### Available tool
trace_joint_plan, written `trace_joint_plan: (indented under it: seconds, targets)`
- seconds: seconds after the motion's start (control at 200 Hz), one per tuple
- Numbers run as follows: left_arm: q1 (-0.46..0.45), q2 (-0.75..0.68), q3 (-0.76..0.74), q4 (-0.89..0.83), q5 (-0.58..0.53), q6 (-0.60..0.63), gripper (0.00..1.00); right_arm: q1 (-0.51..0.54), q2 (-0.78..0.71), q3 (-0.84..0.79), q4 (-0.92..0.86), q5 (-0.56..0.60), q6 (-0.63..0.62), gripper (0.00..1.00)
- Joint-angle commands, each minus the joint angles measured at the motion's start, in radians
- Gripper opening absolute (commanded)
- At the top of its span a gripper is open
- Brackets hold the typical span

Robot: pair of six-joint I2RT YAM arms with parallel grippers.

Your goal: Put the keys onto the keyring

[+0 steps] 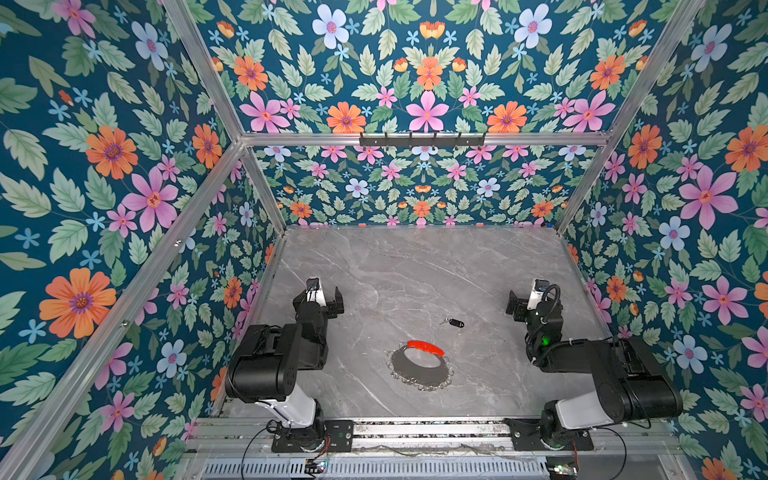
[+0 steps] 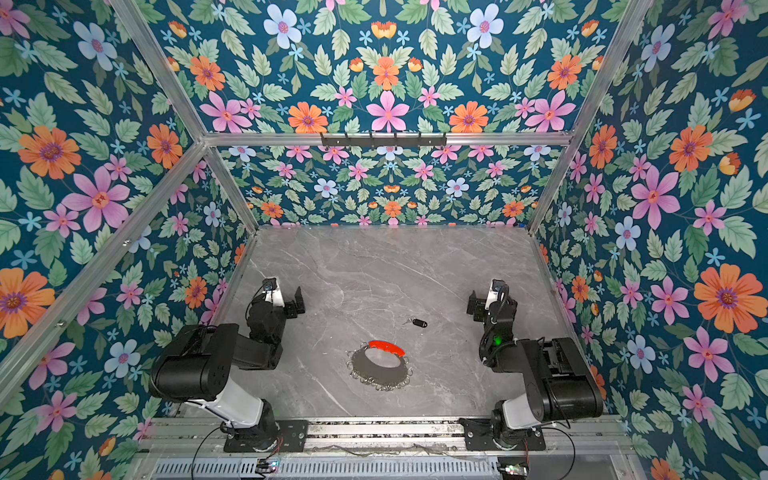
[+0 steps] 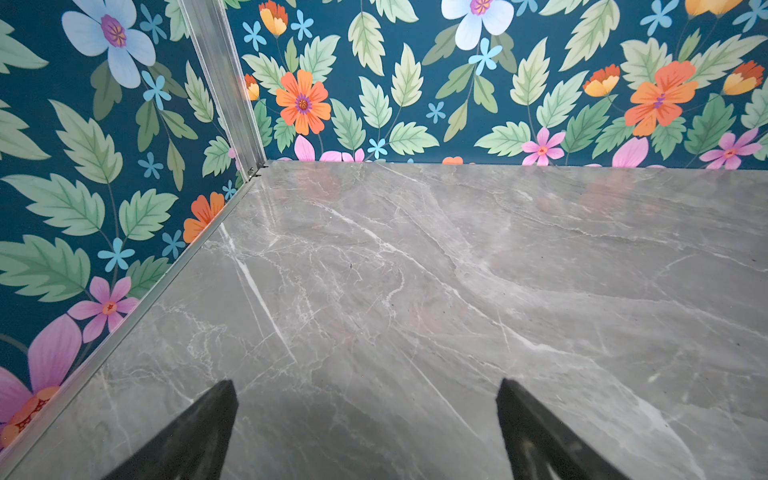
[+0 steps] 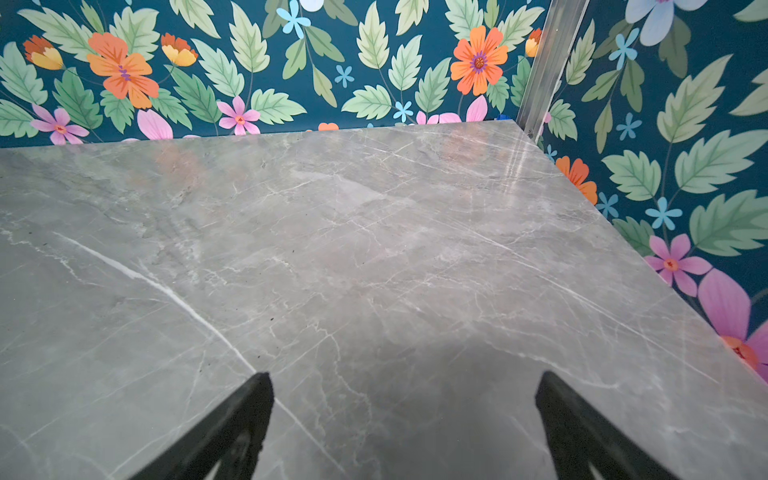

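Zero steps of the task show as done. The keys (image 1: pixel 455 322), a small black tag with a silver split ring at its left end, lie flat on the grey marble table (image 1: pixel 415 266), just right of centre in the lower half of both top views. The keyring (image 1: pixel 417 372), a flat grey disc fringed with silver loops, lies below and a little left of the keys, near them but apart. Its red curved piece (image 1: pixel 424 348) sits on the upper edge, the side facing the keys. Nothing touches either item.

Left to do, as I judge it: pick up the keys, steady the keyring, thread the split ring onto it. That is the whole job.

Arm pose: both arms are folded back over their bases at the lower edge of the frame, wrists pointing toward the far wall. The left gripper (image 1: pixel 334 300) sits left of centre, well apart from the keyring. The right gripper (image 1: pixel 514 306) sits at right, nearer the keys but clear of them. Both appear low over the table.

Gripper state: in the left wrist view the two dark fingers (image 3: pixel 195 436) stand wide apart with bare marble between. The right gripper's fingers (image 4: pixel 224 432) show the same. Both are released and empty. Neither wrist view shows the keys or the keyring.
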Motion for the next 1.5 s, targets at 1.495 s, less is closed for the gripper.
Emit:
trace_joint_plan:
  seconds: [1.495]
  targets:
    - [-0.272, -0.378, 0.305, -0.949, -0.113, -0.480, 1.00, 0.094, -0.575, 0.483, -1.836, 0.073, 0.615, 0.99]
